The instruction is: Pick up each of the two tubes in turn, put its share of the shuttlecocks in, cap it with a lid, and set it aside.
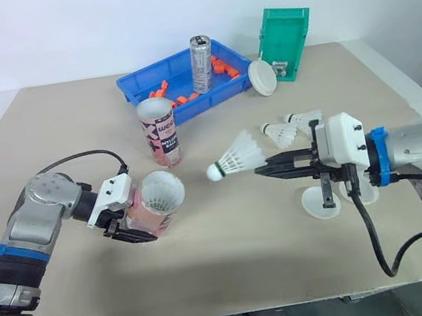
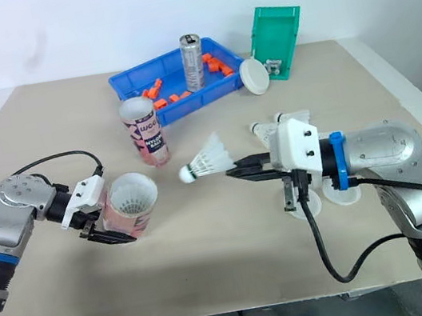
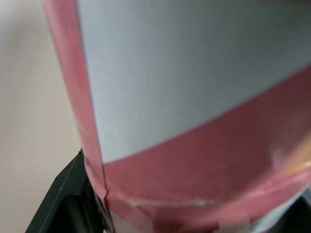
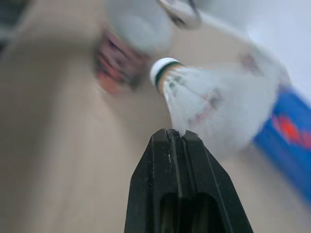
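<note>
Left hand (image 1: 135,224) was clenched on the pink tube (image 1: 158,202), fingers on either side of its body, and the tube was tipped over, its open mouth turned up and toward the right hand. It sat just robot-side of the upright tube (image 1: 160,132), near it and not touching. Whether its base met the desk (image 1: 235,251), I couldn't tell. Right hand (image 1: 260,170) had its fingers pinched on the skirt edge of a shuttlecock (image 1: 235,156), held in the air to the right of the upright tube, cork tip aimed at the tipped tube's mouth with a gap between them. Two more shuttlecocks (image 1: 278,132) (image 1: 303,119) lay on the desk farther right of the upright tube. Flat white lids (image 1: 319,201) lay farther right again, nearer the robot, under the right arm. Beyond the upright tube sat the blue tray (image 1: 138,85) with a can (image 1: 202,63) standing in it. Another lid (image 1: 262,78) leaned on the green bin (image 1: 287,38), beyond and right of the upright tube.
</note>
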`<state>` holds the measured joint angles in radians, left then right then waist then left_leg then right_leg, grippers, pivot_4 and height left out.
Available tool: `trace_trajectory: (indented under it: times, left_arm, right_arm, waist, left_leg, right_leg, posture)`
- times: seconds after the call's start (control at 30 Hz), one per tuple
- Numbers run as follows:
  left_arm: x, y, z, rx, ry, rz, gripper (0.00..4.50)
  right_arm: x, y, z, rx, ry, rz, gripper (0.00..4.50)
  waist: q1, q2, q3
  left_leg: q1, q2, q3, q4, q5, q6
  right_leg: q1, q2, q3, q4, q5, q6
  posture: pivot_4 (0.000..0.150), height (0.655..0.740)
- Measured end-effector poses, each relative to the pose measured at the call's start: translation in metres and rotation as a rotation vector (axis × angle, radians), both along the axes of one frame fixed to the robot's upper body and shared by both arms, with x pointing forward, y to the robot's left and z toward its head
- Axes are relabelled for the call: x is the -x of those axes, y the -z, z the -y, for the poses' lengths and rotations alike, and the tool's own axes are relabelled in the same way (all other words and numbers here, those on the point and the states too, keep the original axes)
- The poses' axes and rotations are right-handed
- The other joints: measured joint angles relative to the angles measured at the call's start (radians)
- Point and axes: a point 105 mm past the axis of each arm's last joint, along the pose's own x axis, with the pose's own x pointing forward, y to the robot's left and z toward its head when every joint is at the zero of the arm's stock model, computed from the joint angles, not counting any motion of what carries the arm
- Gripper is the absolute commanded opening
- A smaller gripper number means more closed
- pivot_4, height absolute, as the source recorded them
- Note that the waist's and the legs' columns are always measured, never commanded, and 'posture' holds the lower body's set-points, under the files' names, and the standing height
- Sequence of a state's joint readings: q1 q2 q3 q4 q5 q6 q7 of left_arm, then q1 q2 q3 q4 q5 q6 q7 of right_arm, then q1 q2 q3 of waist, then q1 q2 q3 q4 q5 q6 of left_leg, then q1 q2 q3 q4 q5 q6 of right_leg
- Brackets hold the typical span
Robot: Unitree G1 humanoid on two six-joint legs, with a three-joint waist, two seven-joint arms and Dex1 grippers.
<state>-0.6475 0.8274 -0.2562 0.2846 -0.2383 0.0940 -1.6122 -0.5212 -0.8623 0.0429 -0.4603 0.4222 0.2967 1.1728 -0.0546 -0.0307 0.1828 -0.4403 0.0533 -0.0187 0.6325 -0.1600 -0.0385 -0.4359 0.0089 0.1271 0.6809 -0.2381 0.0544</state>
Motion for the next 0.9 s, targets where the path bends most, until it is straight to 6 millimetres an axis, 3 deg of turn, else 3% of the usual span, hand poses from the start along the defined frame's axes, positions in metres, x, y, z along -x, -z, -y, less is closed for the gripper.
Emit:
trace_trajectory:
  times: [0.27,0.43,0.53,0.7,0.9]
  left_arm:
    - [-0.001,-0.001,-0.001,0.001,-0.015,0.005,3.06]
    - [0.0,-0.002,0.001,0.003,-0.016,0.009,3.06]
    - [-0.001,-0.002,0.001,0.005,-0.021,0.014,3.06]
    - [-0.001,-0.002,0.001,0.011,-0.036,0.011,3.06]
    - [0.0,-0.001,0.001,0.011,-0.037,0.009,3.06]
  right_arm:
    - [-0.029,-0.022,-0.045,0.069,-0.159,0.188,0.09]
    - [-0.026,-0.025,-0.061,0.082,-0.254,0.231,0.09]
    - [-0.029,-0.023,-0.061,0.089,-0.262,0.211,0.09]
    - [-0.033,-0.04,-0.046,0.079,-0.238,0.242,0.09]
    - [-0.028,-0.035,-0.047,0.126,-0.287,0.249,0.09]
  waist:
    - [-0.001,0.0,0.0]
    - [0.003,0.0,0.0]
    - [0.005,0.0,0.0]
    - [0.005,0.0,0.0]
    - [0.005,0.0,0.0]
  left_leg:
    - [0.0,0.001,0.001,0.0,0.0,0.0]
    - [-0.001,0.002,0.001,-0.002,0.0,-0.001]
    - [-0.001,0.001,0.001,-0.002,0.0,-0.001]
    - [-0.001,0.002,0.001,-0.002,0.0,-0.001]
    - [-0.001,0.002,0.001,-0.002,0.0,-0.001]
  right_leg:
    - [-0.002,0.001,0.0,0.001,0.0,0.0]
    - [-0.001,0.001,0.0,0.001,-0.001,-0.001]
    - [-0.002,0.001,0.0,0.001,-0.002,-0.001]
    - [-0.002,0.001,-0.001,0.001,-0.002,-0.001]
    - [-0.002,0.001,-0.001,0.001,-0.001,-0.002]
  posture:
    - [0.15,0.74]
    - [0.15,0.74]
    - [0.15,0.74]
    - [0.15,0.74]
    - [0.15,0.74]
